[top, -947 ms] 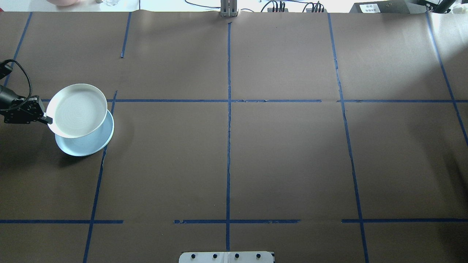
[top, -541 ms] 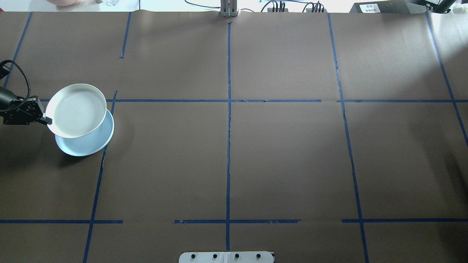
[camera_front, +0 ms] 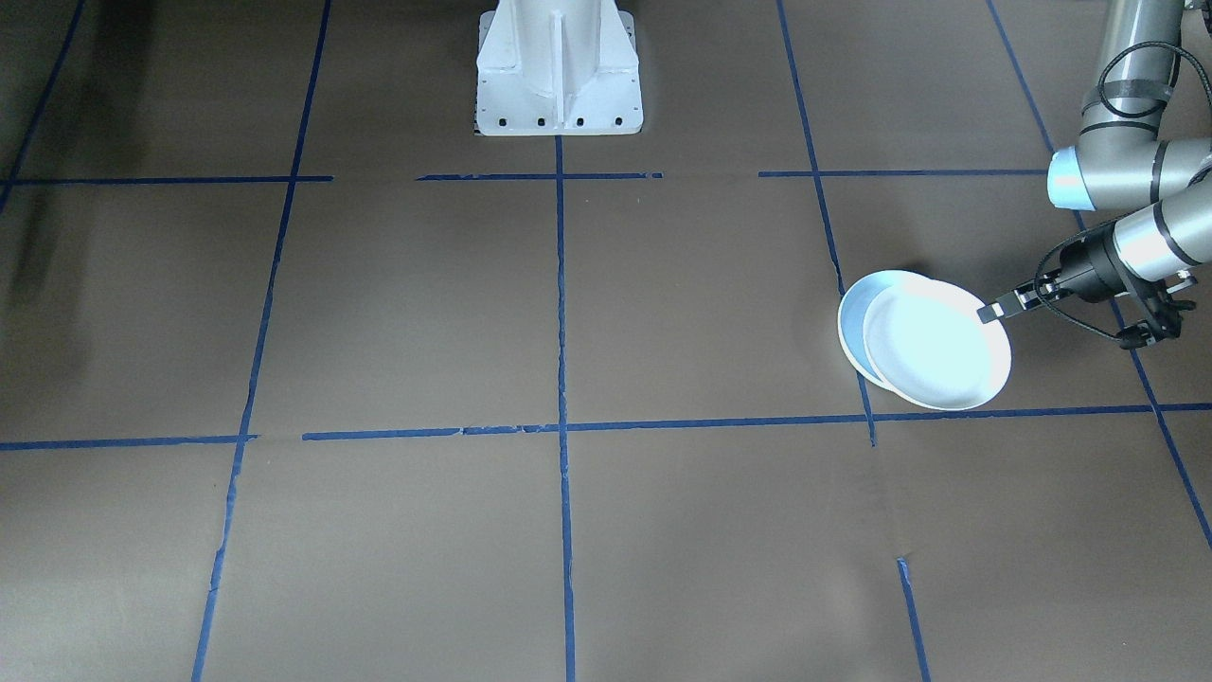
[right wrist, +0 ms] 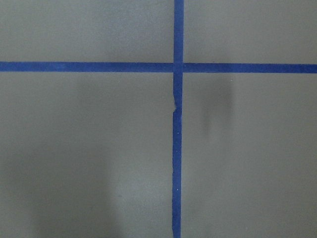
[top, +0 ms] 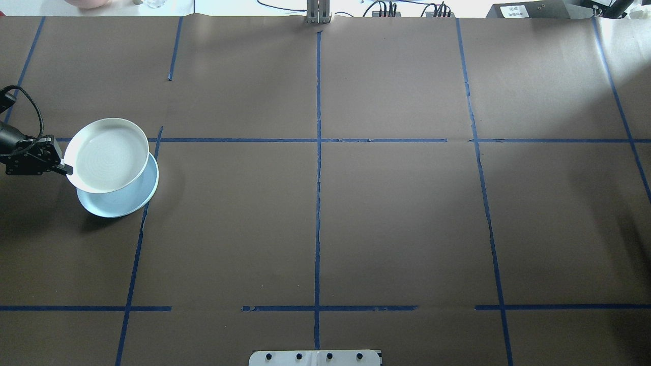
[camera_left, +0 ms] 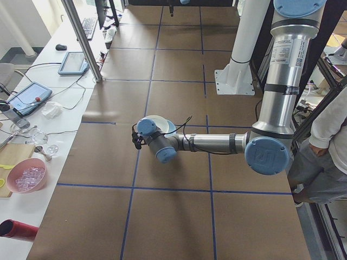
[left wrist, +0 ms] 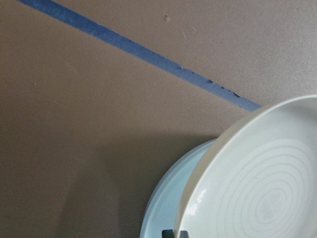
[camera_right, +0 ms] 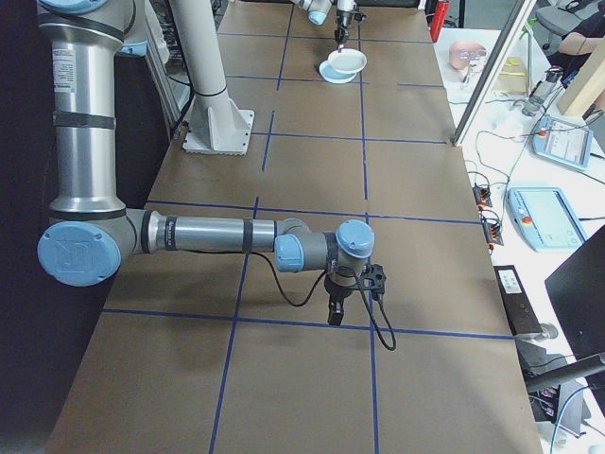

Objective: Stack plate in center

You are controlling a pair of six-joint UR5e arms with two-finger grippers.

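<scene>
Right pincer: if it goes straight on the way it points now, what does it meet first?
Right pincer points down; first it would probably meet the table, near a blue tape cross.

We see even, soft daylight over the matte brown paper-covered table (top: 396,213). In the overhead view the far right corner is washed pale by strong light, and the near left and right edges fall dim. A soft shadow lies just right of the pale blue round plate (top: 124,201). The glossy white ridged plate (camera_front: 937,346) blows out to near-featureless glare in the front-facing view; the left wrist view shows a small specular glint on its rim and a broad dark shadow on the paper beside it. The right wrist view is flat, slightly soft, with a faint blurred shadow streak right of the blue tape line (right wrist: 177,148).
</scene>
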